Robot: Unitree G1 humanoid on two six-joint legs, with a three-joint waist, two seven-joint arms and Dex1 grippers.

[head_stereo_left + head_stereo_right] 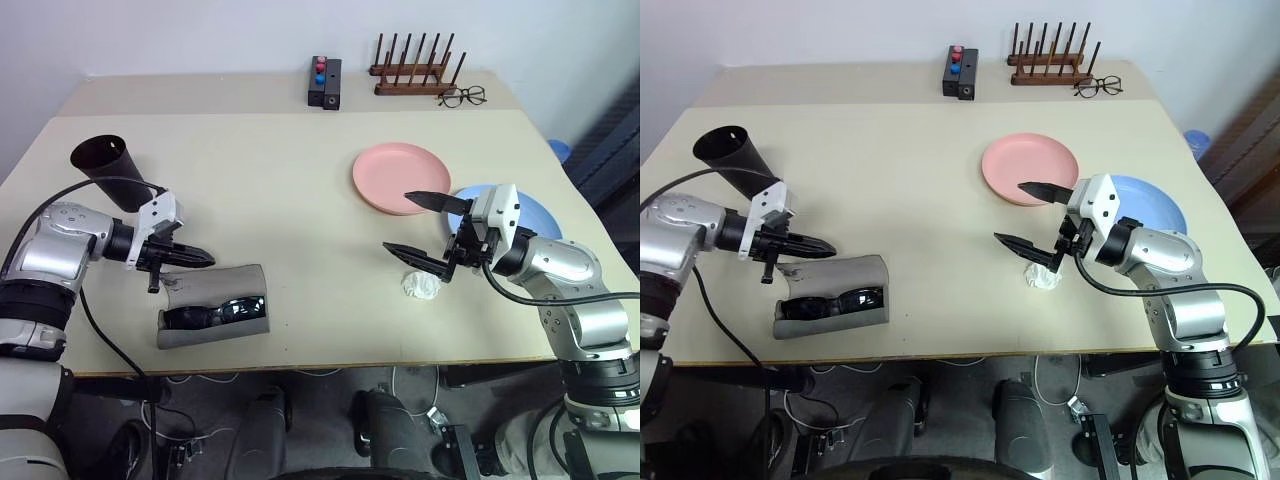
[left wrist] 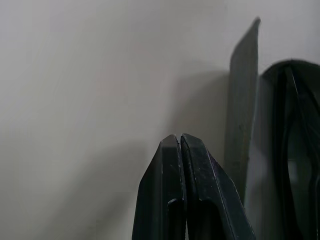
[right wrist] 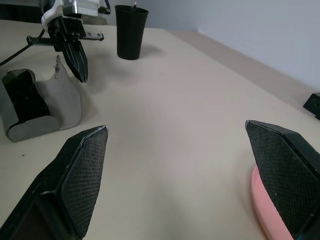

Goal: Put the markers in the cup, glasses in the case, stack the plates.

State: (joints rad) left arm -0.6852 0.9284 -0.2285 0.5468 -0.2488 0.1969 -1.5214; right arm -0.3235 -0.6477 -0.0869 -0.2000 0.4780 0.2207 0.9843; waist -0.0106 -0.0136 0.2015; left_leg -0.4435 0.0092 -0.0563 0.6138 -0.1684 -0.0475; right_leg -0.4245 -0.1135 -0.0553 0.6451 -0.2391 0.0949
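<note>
The grey case (image 1: 215, 290) lies near the table's front left with its flap open. The black glasses (image 1: 215, 312) rest inside it. My left gripper (image 1: 205, 260) is shut, with nothing seen between its fingertips (image 2: 170, 145), and hovers just over the flap's far edge. The black cup (image 1: 105, 165) stands behind that arm. A thin tip pokes above its rim in the right wrist view; the markers are otherwise hidden. The pink plate (image 1: 400, 175) and the blue plate (image 1: 540, 215) lie side by side on the right. My right gripper (image 1: 400, 222) hangs open in front of them.
A crumpled white wad (image 1: 420, 285) lies under the right gripper. At the back edge stand a wooden peg rack (image 1: 412, 70), wire-framed spectacles (image 1: 462, 96) and a black box with red and blue buttons (image 1: 324, 82). Bare tabletop (image 1: 290, 200) spans the middle.
</note>
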